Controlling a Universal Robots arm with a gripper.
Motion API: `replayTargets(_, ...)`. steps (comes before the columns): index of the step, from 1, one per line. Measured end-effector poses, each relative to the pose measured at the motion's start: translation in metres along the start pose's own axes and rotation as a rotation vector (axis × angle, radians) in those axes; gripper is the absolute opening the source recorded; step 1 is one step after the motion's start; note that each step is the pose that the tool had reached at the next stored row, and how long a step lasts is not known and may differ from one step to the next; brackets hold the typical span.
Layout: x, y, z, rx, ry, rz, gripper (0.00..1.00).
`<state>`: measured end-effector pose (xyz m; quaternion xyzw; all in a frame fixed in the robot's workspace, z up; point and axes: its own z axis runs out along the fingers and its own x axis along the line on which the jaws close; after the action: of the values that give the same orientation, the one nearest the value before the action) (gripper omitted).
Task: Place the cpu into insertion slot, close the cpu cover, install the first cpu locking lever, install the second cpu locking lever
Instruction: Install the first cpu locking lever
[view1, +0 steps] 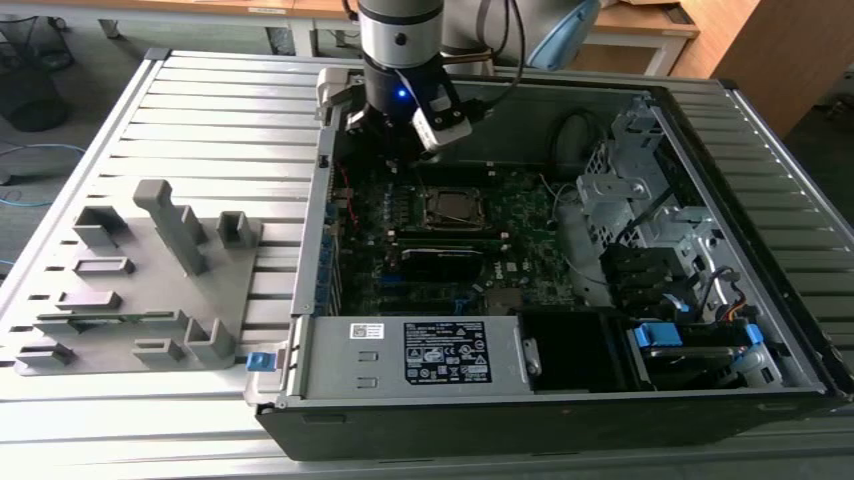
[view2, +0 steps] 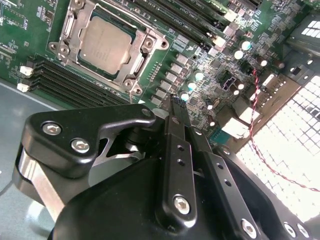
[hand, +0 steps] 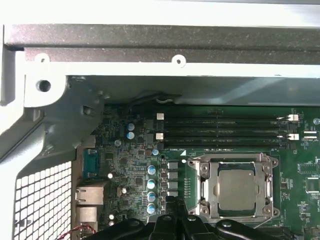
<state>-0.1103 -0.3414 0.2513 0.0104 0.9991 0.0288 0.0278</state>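
Observation:
The cpu (view2: 106, 44) (hand: 238, 188), a dull silver square chip, lies flat in the insertion slot (view1: 430, 212) on the green board. The silvery cpu cover (view2: 66, 31) (hand: 206, 186) frames it and looks to be lying down over the chip's edges. How the locking levers stand I cannot tell. My gripper (view2: 175, 104) (hand: 175, 202) hangs over the board beside the socket, a little off one of its corners. The black fingers (view2: 176, 150) are shut together with nothing between them. In the exterior view the gripper (view1: 400, 152) sits just beyond the socket's far corner.
Long black memory slots (hand: 220, 131) (view2: 55, 80) run beside the socket. Blue capacitors (hand: 151, 182) and a red wire (view2: 260, 130) lie close to the fingers. The case wall (hand: 150, 55) rises nearby. The labelled power supply box (view1: 427, 352) and a grey fixture tray (view1: 134, 280) stand farther off.

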Motion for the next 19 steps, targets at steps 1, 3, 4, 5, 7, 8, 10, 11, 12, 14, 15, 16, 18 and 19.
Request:
replayTargets(1,0.0003,0.0002,0.0002,0.0,0.0,0.0,0.1)
replayTargets(3,0.0006,0.0015,0.0008,0.0,0.0,0.0,0.1)
replayTargets(4,0.0006,0.0024,0.0009,0.0,0.0,0.0,0.1)
replayTargets(5,0.0006,0.0033,0.0011,0.0,0.0,0.0,0.1)
replayTargets(7,0.0006,0.0047,0.0013,0.0,0.0,0.0,0.1)
replayTargets(8,0.0006,0.0047,0.0013,0.0,0.0,0.0,0.1)
replayTargets(10,0.0006,0.0047,0.0013,-0.0001,0.0,0.0,0.1)
replayTargets(11,0.0006,0.0047,0.0013,-0.0002,-0.0001,0.0,0.1)
replayTargets(12,0.0006,0.0048,0.0012,-0.0001,0.0,0.0,0.1)
replayTargets(14,0.0006,0.0048,0.0006,0.0,0.0001,0.0,0.1)
replayTargets(15,0.0006,0.0048,0.0002,0.0001,0.0001,0.0,0.1)
replayTargets(16,0.0006,0.0048,-0.0001,-0.0001,0.0,0.0,0.1)
replayTargets(18,0.0005,0.0049,-0.0006,-0.0002,-0.0001,0.0,0.1)
replayTargets(19,0.0005,0.0049,-0.0011,0.0,0.0001,0.0,0.1)
